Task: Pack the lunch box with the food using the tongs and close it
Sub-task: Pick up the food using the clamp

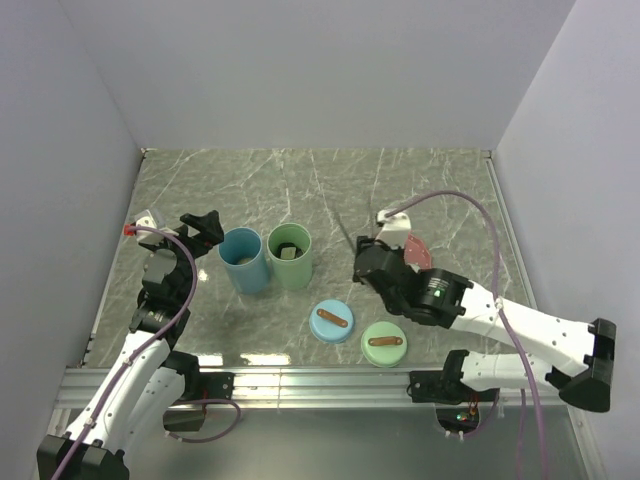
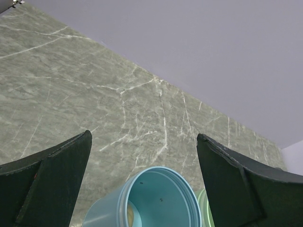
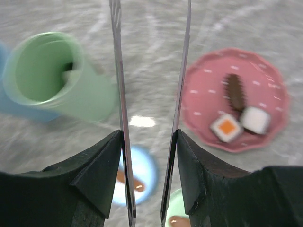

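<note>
My right gripper [image 3: 149, 137] is shut on the tongs [image 3: 118, 71]. Each finger presses one thin metal arm, and the arms stand apart with nothing between the tips. To the right lies a pink dotted plate [image 3: 203, 104] holding food: an orange-topped square [image 3: 226, 127], a white piece [image 3: 255, 119] and a long brown piece [image 3: 235, 91]. The lunch box is two cups, green [image 1: 290, 256] and blue [image 1: 244, 260]. The green cup [image 3: 52, 80] holds a piece [image 3: 70, 71]. My left gripper [image 2: 144, 142] hangs open to the left of the blue cup [image 2: 156, 198], gripping nothing.
A blue lid [image 1: 332, 322] and a green lid [image 1: 384, 343], each with a brown handle, lie on the marble table in front of the cups. White walls close in the table on three sides. A metal rail runs along the near edge.
</note>
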### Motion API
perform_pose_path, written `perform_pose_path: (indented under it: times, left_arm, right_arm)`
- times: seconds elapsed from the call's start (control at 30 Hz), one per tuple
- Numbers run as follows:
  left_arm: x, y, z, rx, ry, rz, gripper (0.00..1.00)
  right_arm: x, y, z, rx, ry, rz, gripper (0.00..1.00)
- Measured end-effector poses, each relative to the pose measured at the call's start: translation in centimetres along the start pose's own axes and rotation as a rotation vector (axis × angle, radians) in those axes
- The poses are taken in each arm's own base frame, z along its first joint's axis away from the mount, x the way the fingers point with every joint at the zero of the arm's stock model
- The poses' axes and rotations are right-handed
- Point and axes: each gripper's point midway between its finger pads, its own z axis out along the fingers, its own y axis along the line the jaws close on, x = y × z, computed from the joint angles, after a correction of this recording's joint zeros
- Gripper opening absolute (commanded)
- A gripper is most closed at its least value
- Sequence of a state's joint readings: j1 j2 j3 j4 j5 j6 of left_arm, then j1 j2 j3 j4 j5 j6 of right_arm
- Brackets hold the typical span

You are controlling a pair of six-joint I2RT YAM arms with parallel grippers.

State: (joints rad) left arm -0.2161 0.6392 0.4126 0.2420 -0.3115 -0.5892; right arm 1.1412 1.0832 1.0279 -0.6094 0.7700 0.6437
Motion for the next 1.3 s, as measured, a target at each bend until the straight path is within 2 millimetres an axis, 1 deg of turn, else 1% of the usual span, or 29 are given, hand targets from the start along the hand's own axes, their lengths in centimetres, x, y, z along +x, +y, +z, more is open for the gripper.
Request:
perform_pose_path:
  times: [0.13,0.27,0.33,0.43,0.57,0.67,0.77,0.9,1.03,1.13,1.2,1.3]
  left_arm:
    - [0.0,0.0,0.0,0.0,0.001,0.0,1.0]
    - [0.0,0.0,0.0,0.0,0.001,0.0,0.99]
    - [0.1,0.0,0.1,-0.002,0.005,0.001,1.0]
    - [0.3,0.0,0.1,-0.001,0.011,0.002,1.0]
    - [0.4,-0.1,0.1,0.008,0.016,0.0,0.99]
    - [0.5,-0.3,0.1,0.017,0.018,-0.001,0.99]
    - [0.5,-0.3,0.1,0.02,0.02,-0.001,0.99]
    - [0.5,-0.3,0.1,0.02,0.02,-0.001,1.0]
    - [0.7,-0.3,0.1,0.021,0.022,-0.001,1.0]
    - [0.7,-0.3,0.1,0.022,0.022,-0.001,0.99]
    - [0.7,-0.2,0.1,0.023,0.022,-0.001,0.99]
    - [0.7,-0.3,0.0,0.027,0.021,-0.002,0.99]
  right_arm:
    - [1.6,-4.4,1.2,0.102,0.024,0.045,0.56]
    - [3.1,-7.3,1.4,0.157,0.046,0.093,0.56]
    - [3.9,-8.2,1.2,0.175,0.06,0.115,0.56]
    - [5.4,-8.7,1.2,0.183,0.09,0.132,0.55]
    - [8.3,-9.3,1.3,0.203,0.156,0.142,0.54]
    - [10.0,-9.9,0.9,0.227,0.198,0.145,0.54]
    - [10.6,-10.0,0.2,0.232,0.214,0.159,0.53]
    - [10.6,-10.3,-0.6,0.231,0.212,0.192,0.53]
    - [10.8,-10.6,-0.7,0.236,0.212,0.21,0.53]
    - [11.3,-10.8,-0.7,0.243,0.223,0.204,0.49]
    - [11.4,-10.8,-0.7,0.249,0.226,0.202,0.41]
    - [11.8,-11.0,-0.6,0.264,0.238,0.193,0.34]
